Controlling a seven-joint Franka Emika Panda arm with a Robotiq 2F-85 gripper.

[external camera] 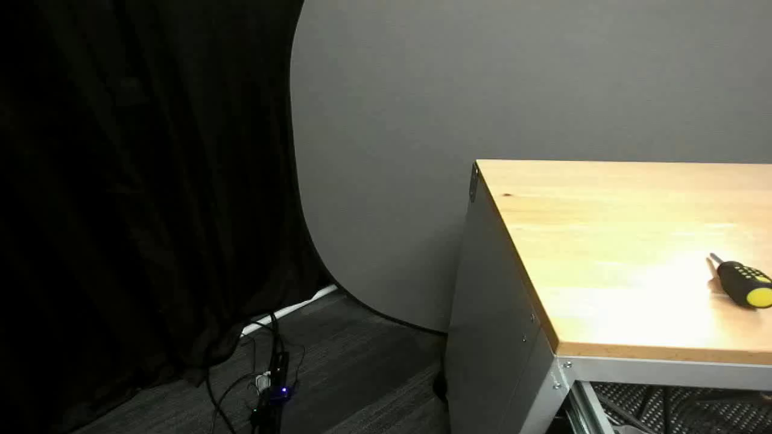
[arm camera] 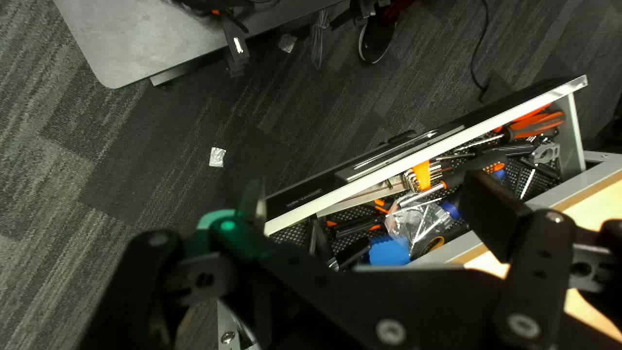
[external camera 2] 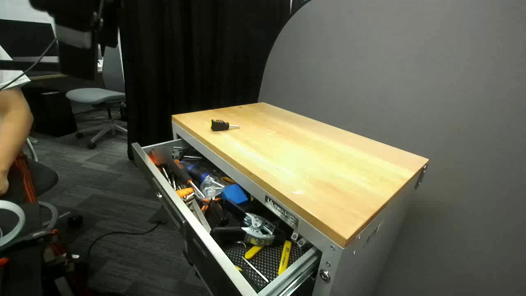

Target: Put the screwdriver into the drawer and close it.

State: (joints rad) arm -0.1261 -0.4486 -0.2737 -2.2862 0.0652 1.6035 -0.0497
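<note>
The screwdriver, with a black-and-yellow handle and short metal shaft, lies on the wooden top in both exterior views (external camera: pixel 745 283) (external camera 2: pixel 220 125). It is out of the wrist view. The drawer (external camera 2: pixel 187 211) is pulled out, its whitish front rim also crossing the wrist view (arm camera: pixel 388 171). Only its slide (external camera: pixel 588 410) and part of its inside show at the bottom right of an exterior view. My gripper (arm camera: pixel 371 206) is open, its fingers wide apart with nothing between them. In an exterior view the gripper (external camera 2: pixel 88 53) hangs blurred at the upper left, away from the screwdriver.
The drawer holds many tools, among them a black clamp (external camera 2: pixel 257 232), a blue item (external camera 2: pixel 235 193) and a clear bag (arm camera: pixel 418 221). The cabinet's wooden top (external camera 2: pixel 312 164) overhangs the drawer's back. A person's arm (external camera 2: pixel 14 127) is at the left, near a chair (external camera 2: pixel 95 95).
</note>
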